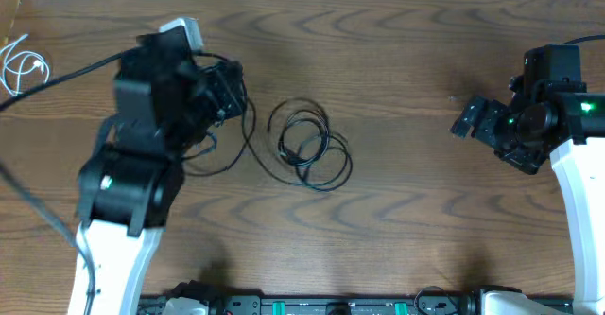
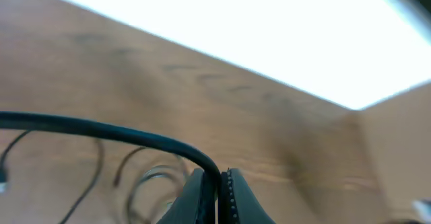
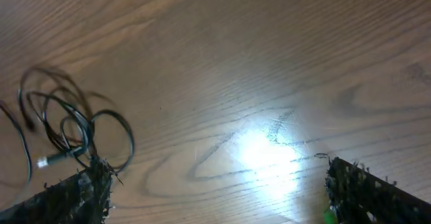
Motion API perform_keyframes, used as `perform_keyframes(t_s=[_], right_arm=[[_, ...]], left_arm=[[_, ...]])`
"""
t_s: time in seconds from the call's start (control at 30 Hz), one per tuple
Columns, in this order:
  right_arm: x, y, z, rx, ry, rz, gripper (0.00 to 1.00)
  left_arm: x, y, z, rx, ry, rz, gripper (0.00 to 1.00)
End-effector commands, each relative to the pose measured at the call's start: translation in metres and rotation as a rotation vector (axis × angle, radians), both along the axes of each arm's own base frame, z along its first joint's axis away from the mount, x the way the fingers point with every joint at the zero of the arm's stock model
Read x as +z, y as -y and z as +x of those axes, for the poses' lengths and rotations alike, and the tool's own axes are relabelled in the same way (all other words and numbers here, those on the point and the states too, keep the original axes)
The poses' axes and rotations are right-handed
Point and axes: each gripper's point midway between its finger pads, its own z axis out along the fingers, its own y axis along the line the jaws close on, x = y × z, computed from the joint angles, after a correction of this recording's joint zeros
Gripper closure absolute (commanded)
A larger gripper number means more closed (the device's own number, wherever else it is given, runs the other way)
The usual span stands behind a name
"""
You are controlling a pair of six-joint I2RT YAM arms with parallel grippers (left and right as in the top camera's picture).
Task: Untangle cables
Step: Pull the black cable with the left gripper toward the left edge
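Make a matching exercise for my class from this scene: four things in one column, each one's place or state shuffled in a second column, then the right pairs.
Column 1
1. left gripper
2. right gripper
3. white cable
4. coiled black cable

Column 2
A. lying in loops at the middle of the table
B. open, holding nothing
C. shut on a loose black cable
D. at the table's edge, on the left arm's side

Pairs: 1-C, 2-B, 3-D, 4-A
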Motion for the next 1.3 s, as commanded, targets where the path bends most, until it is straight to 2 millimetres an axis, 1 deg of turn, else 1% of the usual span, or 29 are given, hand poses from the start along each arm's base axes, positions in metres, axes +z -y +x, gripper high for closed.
perform_keyframes(t_s=[0.0, 0.13, 0.33, 0.43, 0.5, 0.63, 0.67, 0.73, 0.77, 0.8, 0.9, 0.93, 1.0, 1.07, 1.13, 1.17, 1.27], right_arm=[[0.004, 0.002, 0.002, 0.002, 0.015, -0.010, 0.01], [0.004, 0.002, 0.002, 0.002, 0.015, -0.010, 0.01], [0.004, 0.002, 0.002, 0.002, 0.015, -0.010, 0.01], [0.004, 0.002, 0.002, 0.002, 0.015, -0.010, 0.01], [0.004, 0.002, 0.002, 0.002, 0.015, -0.010, 0.01], [0.004, 0.002, 0.002, 0.002, 0.015, -0.010, 0.01], [0.004, 0.002, 0.002, 0.002, 0.015, -0.010, 0.01], [0.004, 0.002, 0.002, 0.002, 0.015, -0.010, 0.01], [0.004, 0.002, 0.002, 0.002, 0.015, -0.010, 0.01], [0.004, 0.002, 0.002, 0.002, 0.015, -0.010, 0.01], [0.004, 0.002, 0.002, 0.002, 0.015, -0.010, 0.01], [0.004, 0.002, 0.002, 0.002, 0.015, -0.010, 0.01], [0.004, 0.002, 0.002, 0.002, 0.015, -0.010, 0.01], [0.004, 0.002, 0.002, 0.002, 0.015, -0.010, 0.01], [0.004, 0.002, 0.002, 0.002, 0.015, -0.010, 0.01], [0.004, 0.002, 0.002, 0.002, 0.015, -0.010, 0.01], [0.004, 0.002, 0.002, 0.002, 0.015, -0.010, 0.01]], left_arm=[[0.036, 0.026, -0.022, -0.172, 0.112, -0.085, 0.93], [0.073, 0.034, -0.036, -0.226, 0.224, -0.161, 0.92], [0.110, 0.028, -0.051, -0.213, 0.368, -0.172, 0.93], [0.129, 0.011, -0.055, -0.123, 0.430, -0.153, 0.92], [0.148, -0.005, -0.062, -0.043, 0.488, -0.143, 0.93], [0.188, -0.035, -0.084, 0.097, 0.604, -0.137, 0.93], [0.194, -0.044, -0.090, 0.140, 0.622, -0.133, 0.92], [0.200, -0.063, -0.100, 0.235, 0.631, -0.117, 0.92], [0.199, -0.075, -0.104, 0.296, 0.625, -0.103, 0.92], [0.197, -0.086, -0.106, 0.354, 0.615, -0.088, 0.92], [0.186, -0.130, -0.116, 0.605, 0.577, -0.018, 0.93], [0.183, -0.141, -0.118, 0.667, 0.569, -0.001, 0.93], [0.176, -0.175, -0.131, 0.886, 0.546, 0.013, 0.92], [0.175, -0.192, -0.142, 1.015, 0.547, 0.006, 0.92], [0.176, -0.200, -0.149, 1.068, 0.550, 0.017, 0.92], [0.176, -0.200, -0.150, 1.069, 0.552, 0.015, 0.92], [0.171, -0.190, -0.142, 0.994, 0.529, 0.009, 0.92]])
